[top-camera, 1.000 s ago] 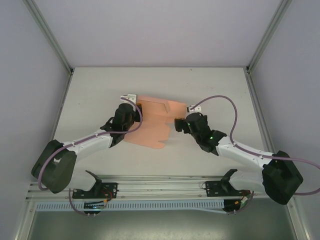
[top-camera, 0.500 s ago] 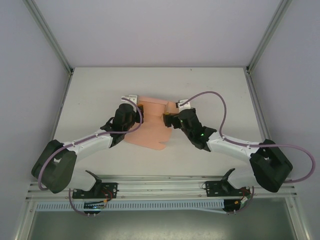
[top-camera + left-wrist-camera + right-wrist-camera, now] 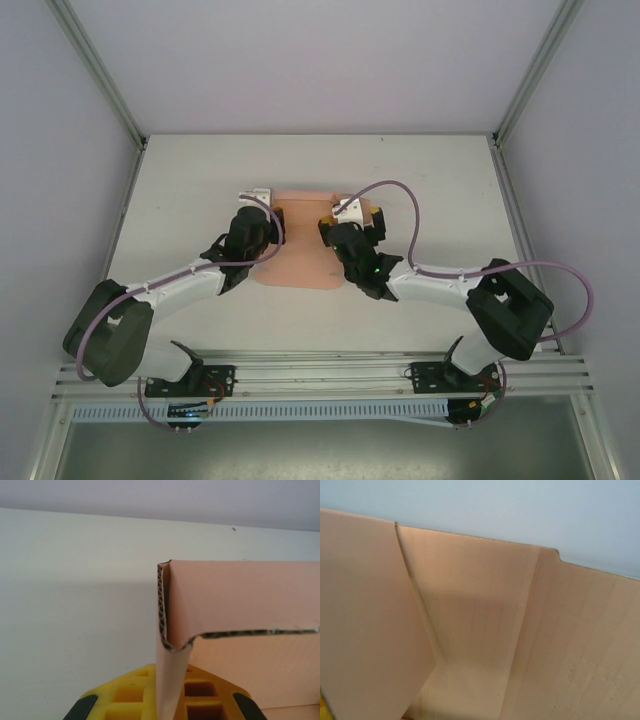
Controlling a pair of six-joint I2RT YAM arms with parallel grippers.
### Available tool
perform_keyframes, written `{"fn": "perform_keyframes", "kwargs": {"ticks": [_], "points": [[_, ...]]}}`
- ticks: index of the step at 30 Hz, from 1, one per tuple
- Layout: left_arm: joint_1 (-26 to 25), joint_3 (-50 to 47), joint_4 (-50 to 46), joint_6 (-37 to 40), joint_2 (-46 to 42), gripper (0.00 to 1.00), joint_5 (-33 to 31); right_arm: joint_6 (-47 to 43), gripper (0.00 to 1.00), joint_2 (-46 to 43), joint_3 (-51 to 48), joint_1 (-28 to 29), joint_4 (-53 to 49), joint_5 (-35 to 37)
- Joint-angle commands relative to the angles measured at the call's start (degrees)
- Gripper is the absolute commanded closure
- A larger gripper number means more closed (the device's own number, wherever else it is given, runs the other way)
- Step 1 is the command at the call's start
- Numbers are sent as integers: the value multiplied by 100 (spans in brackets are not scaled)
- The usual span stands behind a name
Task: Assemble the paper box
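Left wrist view, left hand [image 3: 170, 697] pinching paper box [image 3: 240, 605] wall, right hand [image 3: 352, 221] spread over it

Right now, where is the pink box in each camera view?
Top view: the box lies mid-table, between near and far edges.
Left wrist: the box stands centre to right, its folded corner upright.
Right wrist: the box is close up, its creased panels across the lower part.
Shared landmark: the white table behind it, top and left wrist views.

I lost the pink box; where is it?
Top view: the paper box lies centrally on the table, left edge pinched by the left gripper, right gripper over its right side.
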Motion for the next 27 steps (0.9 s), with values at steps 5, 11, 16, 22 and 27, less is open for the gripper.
{"fn": "perform_keyframes", "kwargs": {"ticks": [5, 11, 16, 22, 27], "points": [[-85, 197, -114, -15, 146, 100, -66, 208, 1, -1576, -433, -18, -812, -200], [-81, 6, 259, 319, 99, 100, 39, 670, 1, -3565, -1114, -592, -1733, -990], [-83, -74, 390, 374, -8, 100, 264, 1580, 1, -4435, -1073, -2427, -3029, -2387], [-81, -127, 466, 403, -36, 100, 342, 1533, 1, -3734, -915, -3069, -2820, -3927], [-80, -148, 457, 379, -110, 100, 325, 1467, 4, -2730, -557, -3057, -2649, -4816]]}}
